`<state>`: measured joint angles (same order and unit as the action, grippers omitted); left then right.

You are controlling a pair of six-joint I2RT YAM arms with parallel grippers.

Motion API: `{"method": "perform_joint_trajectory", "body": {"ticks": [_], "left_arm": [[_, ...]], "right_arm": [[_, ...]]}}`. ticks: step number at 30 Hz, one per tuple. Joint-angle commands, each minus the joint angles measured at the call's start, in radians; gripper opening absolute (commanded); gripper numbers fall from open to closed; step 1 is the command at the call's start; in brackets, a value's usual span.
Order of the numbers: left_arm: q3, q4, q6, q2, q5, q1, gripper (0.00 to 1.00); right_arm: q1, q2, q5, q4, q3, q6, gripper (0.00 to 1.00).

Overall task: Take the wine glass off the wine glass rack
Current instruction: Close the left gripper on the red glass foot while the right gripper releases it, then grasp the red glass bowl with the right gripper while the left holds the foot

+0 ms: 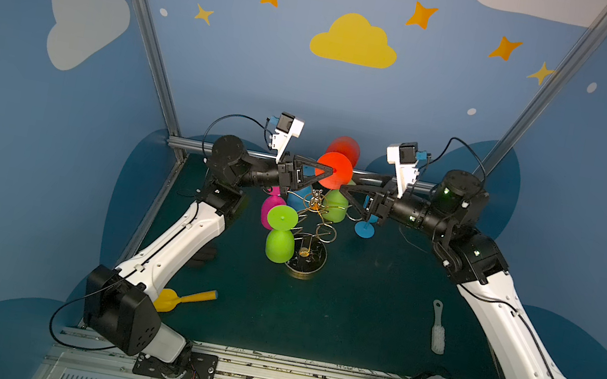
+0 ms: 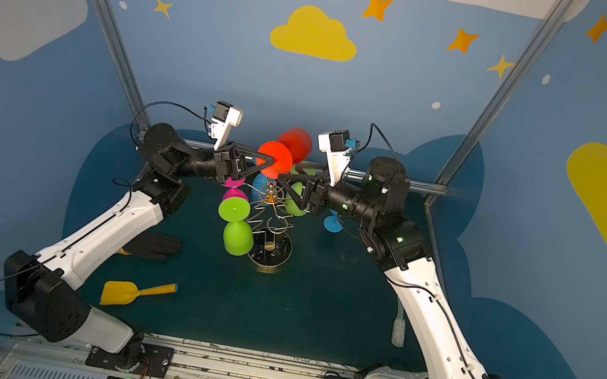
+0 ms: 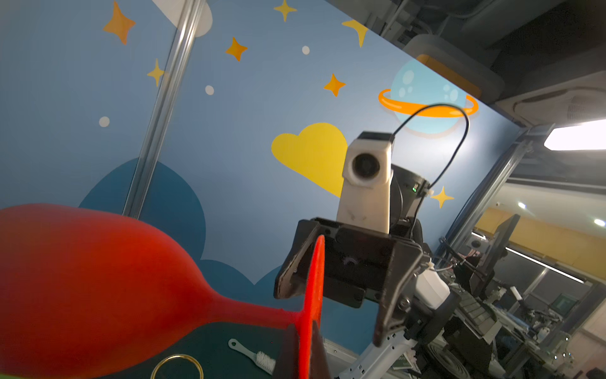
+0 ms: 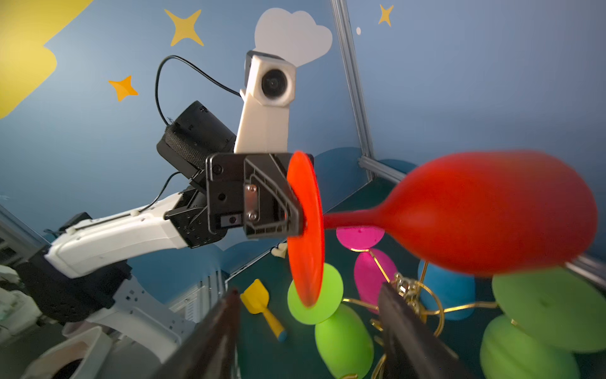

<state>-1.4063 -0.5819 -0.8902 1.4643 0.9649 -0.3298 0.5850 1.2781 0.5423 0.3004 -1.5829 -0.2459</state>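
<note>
Left gripper (image 1: 331,170) fingers clamped on red wine glass (image 1: 343,150) foot, glass sideways above wine glass rack (image 1: 318,225); right gripper (image 1: 347,182) fingers apart, just beside the foot.

Dark table (image 1: 355,317): rack (image 1: 304,258), scoop (image 1: 185,298), brush (image 1: 437,330)

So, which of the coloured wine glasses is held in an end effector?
The red wine glass: the left end effector is shut on its foot, holding it sideways above the gold rack. No other glass is gripped.

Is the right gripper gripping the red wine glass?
No, the right gripper stands open; only the left gripper holds the red wine glass.
</note>
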Motion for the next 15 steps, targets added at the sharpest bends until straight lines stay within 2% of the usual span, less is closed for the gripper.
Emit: {"method": "perform_joint_trajectory", "body": {"ticks": [1,4,7,12,15], "left_arm": [[-0.014,-0.127,-0.148,-0.010,-0.024,0.042,0.03],[-0.029,-0.203,-0.268,0.011,-0.011,0.064,0.03],[-0.061,-0.172,-0.337,0.030,0.000,0.082,0.03],[-0.074,-0.161,-0.410,0.044,0.031,0.100,0.03],[-0.075,-0.149,-0.421,0.042,0.040,0.104,0.03]], "right_arm": [[-0.005,-0.085,-0.116,-0.025,0.066,0.064,0.79],[-0.008,-0.146,-0.179,-0.071,0.161,0.143,0.82],[-0.009,-0.185,-0.247,-0.120,0.236,0.244,0.84],[-0.013,-0.208,-0.299,-0.289,0.352,0.407,0.89],[-0.019,-0.187,-0.282,-0.371,0.378,0.467,0.90]]}}
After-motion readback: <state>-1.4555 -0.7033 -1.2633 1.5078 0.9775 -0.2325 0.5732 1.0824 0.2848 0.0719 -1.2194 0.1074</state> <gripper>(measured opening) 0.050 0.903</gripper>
